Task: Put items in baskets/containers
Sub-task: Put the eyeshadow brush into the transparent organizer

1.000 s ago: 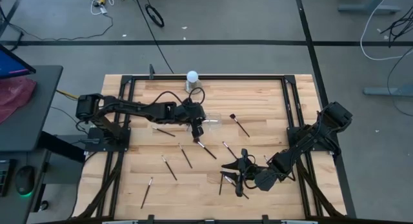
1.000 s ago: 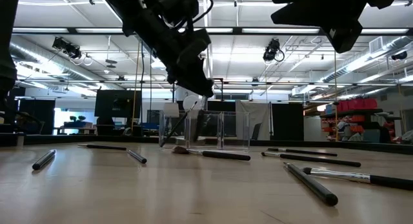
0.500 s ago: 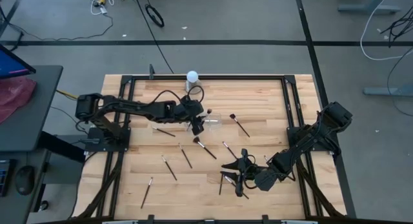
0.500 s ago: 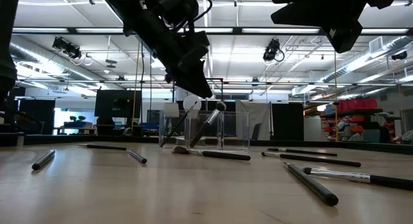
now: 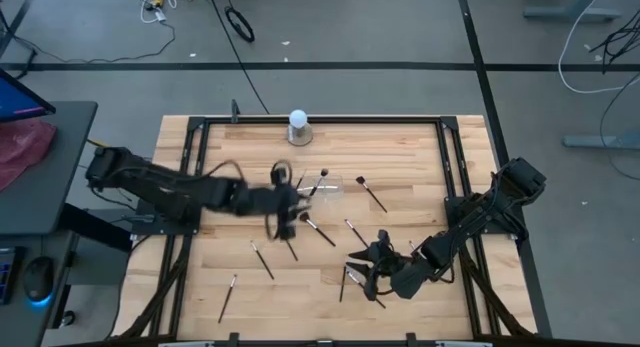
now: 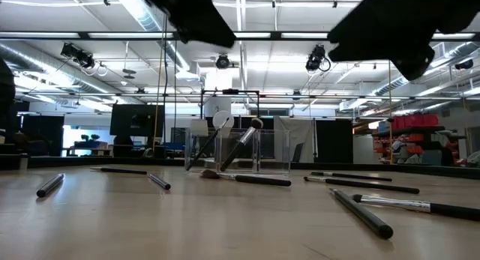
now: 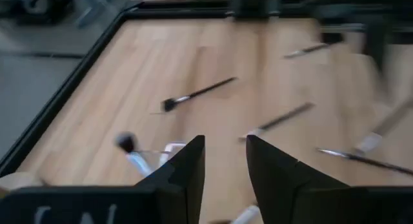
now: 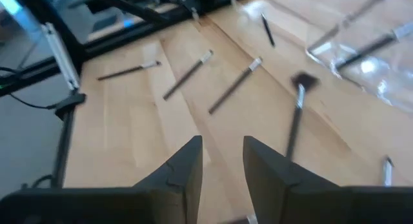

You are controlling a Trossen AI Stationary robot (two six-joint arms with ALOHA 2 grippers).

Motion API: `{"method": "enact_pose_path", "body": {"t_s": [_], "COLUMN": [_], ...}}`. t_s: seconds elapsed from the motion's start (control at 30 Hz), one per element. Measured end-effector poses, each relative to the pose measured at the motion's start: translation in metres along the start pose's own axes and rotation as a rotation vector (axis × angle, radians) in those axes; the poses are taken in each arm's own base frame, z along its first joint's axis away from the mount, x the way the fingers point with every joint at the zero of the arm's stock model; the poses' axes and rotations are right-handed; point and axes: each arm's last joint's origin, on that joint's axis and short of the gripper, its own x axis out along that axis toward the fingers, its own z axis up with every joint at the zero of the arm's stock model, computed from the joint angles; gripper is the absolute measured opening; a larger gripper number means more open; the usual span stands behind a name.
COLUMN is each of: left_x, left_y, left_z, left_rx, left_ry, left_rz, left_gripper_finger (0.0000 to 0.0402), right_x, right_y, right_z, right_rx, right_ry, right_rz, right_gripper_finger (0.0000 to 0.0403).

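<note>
The clear holder (image 5: 327, 187) stands mid-table with a dark-handled brush (image 5: 318, 180) leaning in it; the low view shows the holder (image 6: 271, 151) with that brush (image 6: 241, 144) propped inside. My left gripper (image 5: 284, 209) hovers just left of the holder, open and empty; in its wrist view the gripper (image 7: 224, 166) has nothing between the fingers (image 7: 187, 175). My right gripper (image 5: 362, 264) hangs over brushes at the front right, open and empty (image 8: 222, 159). Loose brushes lie around: one (image 5: 370, 194) right of the holder, one (image 5: 318, 228) in front of it, one (image 5: 262, 259) farther left.
A white ball on a grey base (image 5: 298, 124) stands at the back edge. More brushes (image 5: 352, 282) lie at the front left (image 5: 228, 297) and under the right arm. Black frame rails (image 5: 447, 157) border the wooden table.
The left gripper let a brush go into the holder, then pulled back left and toward the front. The brush now leans in the holder. The right arm barely shifted.
</note>
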Motion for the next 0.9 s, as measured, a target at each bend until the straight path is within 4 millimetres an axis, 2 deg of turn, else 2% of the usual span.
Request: {"method": "enact_pose_path", "body": {"t_s": [0.2, 0.33, 0.43, 0.57, 0.7, 0.9], "left_x": [-0.016, -0.017, -0.016, -0.01, -0.002, 0.007], "left_y": [-0.052, -0.073, -0.081, -0.083, -0.083, -0.08], "left_z": [-0.032, -0.065, -0.087, -0.105, -0.112, -0.117], "left_rx": [0.025, -0.034, -0.068, -0.118, -0.145, -0.134], "left_ry": [-0.006, -0.043, -0.077, -0.126, -0.156, -0.134], "left_rz": [-0.043, -0.037, -0.032, -0.038, -0.033, -0.005], "left_gripper_finger": [0.0115, 0.0115, 0.0115, 0.0115, 0.0115, 0.0115], "right_x": [0.003, 0.013, 0.027, 0.048, 0.061, 0.071], "right_y": [-0.012, -0.024, -0.034, -0.053, -0.073, -0.086], "right_z": [-0.006, -0.008, -0.013, -0.022, -0.025, -0.03], "right_rx": [0.036, 0.017, 0.002, -0.037, -0.043, -0.033], "right_ry": [0.064, 0.09, 0.107, 0.145, 0.198, 0.335], "right_rz": [-0.09, -0.168, -0.227, -0.328, -0.429, -0.418], "right_gripper_finger": [0.0112, 0.0115, 0.0132, 0.0161, 0.0168, 0.0144]}}
